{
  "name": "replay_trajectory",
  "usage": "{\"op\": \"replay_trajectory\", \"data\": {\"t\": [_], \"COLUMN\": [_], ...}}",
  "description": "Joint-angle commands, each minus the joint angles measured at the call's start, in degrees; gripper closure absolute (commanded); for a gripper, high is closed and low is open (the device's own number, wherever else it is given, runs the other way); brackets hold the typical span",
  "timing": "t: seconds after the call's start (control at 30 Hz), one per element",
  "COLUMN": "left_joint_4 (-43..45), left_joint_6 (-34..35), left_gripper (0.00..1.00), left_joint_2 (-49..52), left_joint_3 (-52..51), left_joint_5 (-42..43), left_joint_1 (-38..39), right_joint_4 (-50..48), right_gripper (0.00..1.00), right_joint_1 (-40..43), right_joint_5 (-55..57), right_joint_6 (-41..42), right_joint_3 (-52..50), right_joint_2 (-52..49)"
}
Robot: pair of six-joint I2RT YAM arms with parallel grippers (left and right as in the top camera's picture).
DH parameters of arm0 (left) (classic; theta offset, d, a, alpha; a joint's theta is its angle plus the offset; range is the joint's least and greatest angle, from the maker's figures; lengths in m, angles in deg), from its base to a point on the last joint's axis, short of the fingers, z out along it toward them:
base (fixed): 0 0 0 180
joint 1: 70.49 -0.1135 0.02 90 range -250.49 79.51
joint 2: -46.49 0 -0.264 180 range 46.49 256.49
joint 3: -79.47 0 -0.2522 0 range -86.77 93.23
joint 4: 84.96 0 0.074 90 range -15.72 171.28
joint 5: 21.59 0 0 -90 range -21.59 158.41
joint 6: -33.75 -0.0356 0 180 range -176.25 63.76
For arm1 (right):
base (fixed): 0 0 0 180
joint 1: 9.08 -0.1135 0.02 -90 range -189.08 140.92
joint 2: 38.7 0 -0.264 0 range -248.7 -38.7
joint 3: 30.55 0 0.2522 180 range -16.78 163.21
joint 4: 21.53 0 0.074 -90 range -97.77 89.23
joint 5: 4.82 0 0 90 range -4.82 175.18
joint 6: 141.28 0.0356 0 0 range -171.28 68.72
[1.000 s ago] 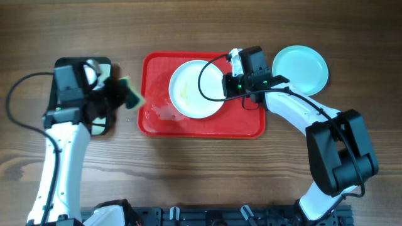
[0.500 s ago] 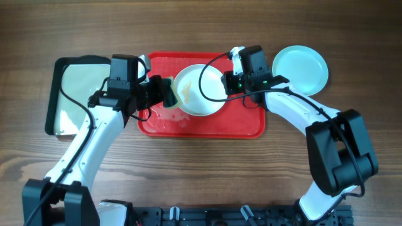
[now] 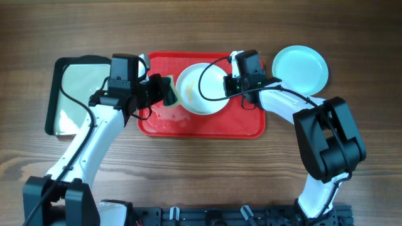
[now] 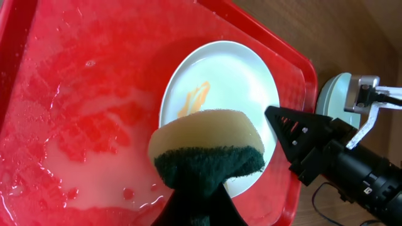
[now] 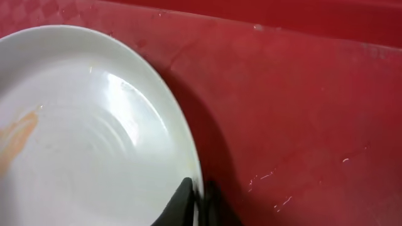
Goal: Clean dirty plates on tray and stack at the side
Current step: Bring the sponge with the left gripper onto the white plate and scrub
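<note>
A white plate (image 3: pixel 200 89) with an orange smear lies on the red tray (image 3: pixel 245 122). It also shows in the left wrist view (image 4: pixel 217 88) and the right wrist view (image 5: pixel 81 138). My right gripper (image 3: pixel 227 85) is shut on the plate's right rim (image 5: pixel 196 194). My left gripper (image 3: pixel 157 92) is shut on a yellow and green sponge (image 4: pixel 207 147), held just left of the plate (image 3: pixel 169 93). A pale turquoise plate (image 3: pixel 300 68) lies on the table right of the tray. A third plate is not in view.
A black-rimmed pan (image 3: pixel 69 94) with pale liquid sits at the left. Soapy water pools on the tray's left part (image 4: pixel 81 157). Bare wood table lies in front of the tray.
My left arm swung right from the pan to the tray with the sponge. My right gripper lowered the white plate's right rim; in the last half second little moved.
</note>
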Motion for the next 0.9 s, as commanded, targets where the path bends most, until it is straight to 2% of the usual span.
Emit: {"op": "replay_trajectory", "data": {"t": [0.0,0.23,0.4,0.6,0.7,0.77,0.87], "left_joint_4": [1.62,11.72,21.70,36.24,37.05,32.26,28.41], "left_joint_6": [0.70,7.67,13.29,13.64,13.60,13.57,10.32], "left_gripper": [0.96,0.96,0.96,0.96,0.96,0.96,0.96], "left_joint_2": [0.72,7.67,16.65,25.27,27.76,28.81,28.15], "left_joint_3": [-0.31,-0.31,-0.31,-0.31,-0.31,-0.31,-0.31], "left_joint_5": [-0.33,-0.87,-7.43,-7.91,-8.44,-13.49,-14.60], "left_joint_1": [0.74,7.41,12.44,14.56,15.04,14.82,13.51], "right_joint_4": [0.28,0.68,2.43,3.34,3.69,4.42,5.95], "right_gripper": [0.96,0.96,0.96,0.96,0.96,0.96,0.96], "right_joint_1": [0.11,0.09,0.09,0.09,0.11,0.09,0.11], "right_joint_5": [0.79,0.79,0.81,0.81,0.83,1.68,1.68], "right_joint_6": [0.07,1.44,1.49,1.42,1.38,1.38,1.38], "right_joint_3": [-0.07,-0.07,-0.07,-0.07,-0.07,-0.07,-0.07], "right_joint_2": [-1.01,-1.01,-1.01,-1.01,-1.01,-1.01,-1.01]}}
